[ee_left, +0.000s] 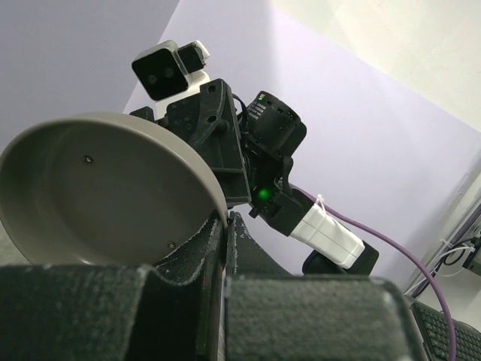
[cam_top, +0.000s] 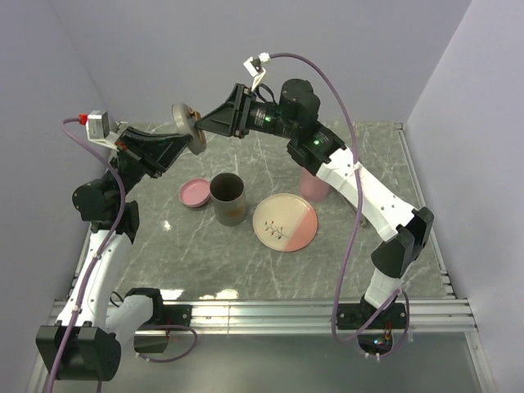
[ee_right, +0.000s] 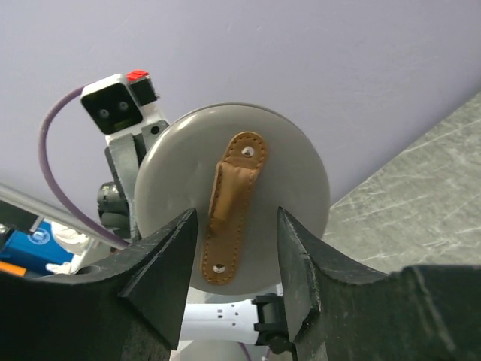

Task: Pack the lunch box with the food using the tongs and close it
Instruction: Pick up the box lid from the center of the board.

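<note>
Step in hand, as judged: closing stage, a lid handover in the air between the two arms.

- Left hand (ee_left: 225, 248): clamped shut on the rim of the grey lid (ee_left: 98, 195), held on edge above the worktop (cam_top: 368, 155).
- Right hand (ee_right: 237, 218): jaws half apart, one on each side of the brown strap (ee_right: 225, 226) on the lid's top face. Gaps show on both sides, so nothing is gripped.
- Lunch box (cam_top: 228, 199): dark cylinder, upright and uncovered, mid-worktop. The lid hangs at its 11 o'clock, well apart.
- Pink disc (cam_top: 195, 193) just beside the box at 9 o'clock; plate (cam_top: 285, 237) at 4 o'clock; pink cup (cam_top: 313, 187) at the plate's 1 o'clock, partly behind the right arm.
- Food and tongs: not seen in any view. Cannot tell whether the box is filled.

Next move calls for: right jaws pinching the strap squarely, then the left hand letting go only once that grip is sure. A loose pinch risks dropping the lid.

Views:
- Right wrist best shows the strap and the jaw gaps.
- Left wrist alone shows the lid's hollow underside and the rim pinch.
- Only the top view shows the box and dishes.
</note>
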You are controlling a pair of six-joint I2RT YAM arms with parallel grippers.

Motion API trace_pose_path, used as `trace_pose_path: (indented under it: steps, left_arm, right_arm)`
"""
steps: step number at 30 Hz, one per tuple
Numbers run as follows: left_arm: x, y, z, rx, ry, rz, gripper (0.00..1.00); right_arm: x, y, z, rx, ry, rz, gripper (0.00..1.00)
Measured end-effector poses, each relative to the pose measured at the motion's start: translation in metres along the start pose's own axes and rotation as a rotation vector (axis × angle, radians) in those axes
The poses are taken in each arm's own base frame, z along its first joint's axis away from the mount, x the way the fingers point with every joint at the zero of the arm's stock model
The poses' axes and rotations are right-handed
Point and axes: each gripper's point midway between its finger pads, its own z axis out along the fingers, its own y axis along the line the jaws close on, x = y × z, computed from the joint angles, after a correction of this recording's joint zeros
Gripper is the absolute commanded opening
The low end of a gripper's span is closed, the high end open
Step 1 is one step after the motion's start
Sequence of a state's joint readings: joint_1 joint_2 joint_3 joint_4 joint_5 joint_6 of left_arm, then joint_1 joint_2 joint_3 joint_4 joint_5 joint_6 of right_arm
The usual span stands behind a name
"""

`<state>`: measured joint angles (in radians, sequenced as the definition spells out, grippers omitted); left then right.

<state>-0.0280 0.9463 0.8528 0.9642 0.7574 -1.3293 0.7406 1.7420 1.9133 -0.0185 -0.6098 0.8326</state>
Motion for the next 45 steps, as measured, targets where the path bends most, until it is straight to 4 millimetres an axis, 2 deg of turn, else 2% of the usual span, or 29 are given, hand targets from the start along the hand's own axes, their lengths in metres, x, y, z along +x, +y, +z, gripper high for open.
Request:
trace_pose_path:
  steps: [4, 6, 7, 15, 17, 18, 19, 23, 24, 26, 27, 30, 33, 35, 36, 38, 39, 42, 45]
  left_arm:
    - [-0.001, 0.000, 0.000, -0.001, -0.004, 0.000, 0.00]
    - [-0.001, 0.000, 0.000, -0.002, -0.007, 0.000, 0.00]
    - [-0.002, 0.000, 0.000, -0.002, -0.011, 0.002, 0.00]
    - [-0.005, -0.001, 0.000, 0.003, -0.026, 0.014, 0.00]
    - [-0.005, -0.001, 0.000, 0.004, -0.027, 0.015, 0.00]
    - [-0.005, -0.002, 0.000, 0.005, -0.028, 0.016, 0.00]
    - [-0.005, -0.003, 0.000, 0.006, -0.028, 0.018, 0.01]
    - [-0.005, -0.005, -0.001, 0.005, -0.029, 0.020, 0.02]
    - [-0.005, -0.004, -0.001, 0.000, -0.028, 0.018, 0.13]
    - [-0.004, 0.000, -0.002, -0.018, -0.026, 0.011, 0.27]
    - [-0.003, 0.004, -0.002, -0.033, -0.024, 0.007, 0.45]
    - [0.000, 0.018, -0.004, -0.089, -0.011, -0.007, 0.62]
    - [0.004, 0.034, -0.005, -0.157, 0.012, -0.004, 0.74]
    - [0.004, 0.043, -0.006, -0.206, 0.029, 0.011, 0.77]
    - [0.003, 0.046, -0.006, -0.229, 0.036, 0.029, 0.83]
    - [0.000, 0.048, -0.007, -0.268, 0.052, 0.075, 0.89]
    - [-0.001, 0.048, -0.008, -0.287, 0.061, 0.101, 0.96]
    - [-0.014, 0.050, -0.010, -0.379, 0.063, 0.193, 0.99]
    - [-0.042, 0.061, -0.015, -0.530, 0.044, 0.309, 0.99]
  right_arm:
    - [0.002, 0.008, 0.002, -0.025, 0.004, 0.026, 0.50]
    - [0.003, 0.013, 0.004, -0.044, 0.005, 0.037, 0.44]
    - [0.002, 0.014, 0.005, -0.055, 0.002, 0.042, 0.38]
    - [0.004, 0.011, 0.010, -0.087, -0.007, 0.104, 0.25]
    - [0.004, 0.013, 0.010, -0.097, -0.009, 0.111, 0.15]
    - [0.004, 0.013, 0.010, -0.101, -0.010, 0.115, 0.03]
    - [0.004, 0.014, 0.010, -0.106, -0.010, 0.114, 0.00]
    - [0.006, 0.014, 0.010, -0.114, -0.002, 0.111, 0.00]
    - [0.006, 0.013, 0.010, -0.111, -0.001, 0.105, 0.00]
    - [0.007, 0.010, 0.010, -0.099, 0.000, 0.083, 0.00]
    - [0.009, 0.007, 0.010, -0.085, 0.008, 0.066, 0.00]
    - [0.012, -0.008, 0.009, -0.019, 0.016, 0.004, 0.00]
    - [0.015, -0.024, 0.004, 0.054, 0.030, -0.063, 0.00]
    - [0.016, -0.031, -0.003, 0.097, 0.038, -0.114, 0.00]
    - [0.015, -0.033, -0.007, 0.116, 0.042, -0.139, 0.00]
    - [0.013, -0.035, -0.016, 0.157, 0.040, -0.201, 0.00]
    - [0.013, -0.037, -0.021, 0.177, 0.042, -0.228, 0.00]
    - [0.008, -0.040, -0.035, 0.236, 0.043, -0.326, 0.00]
    - [0.010, -0.053, -0.046, 0.313, 0.076, -0.410, 0.00]
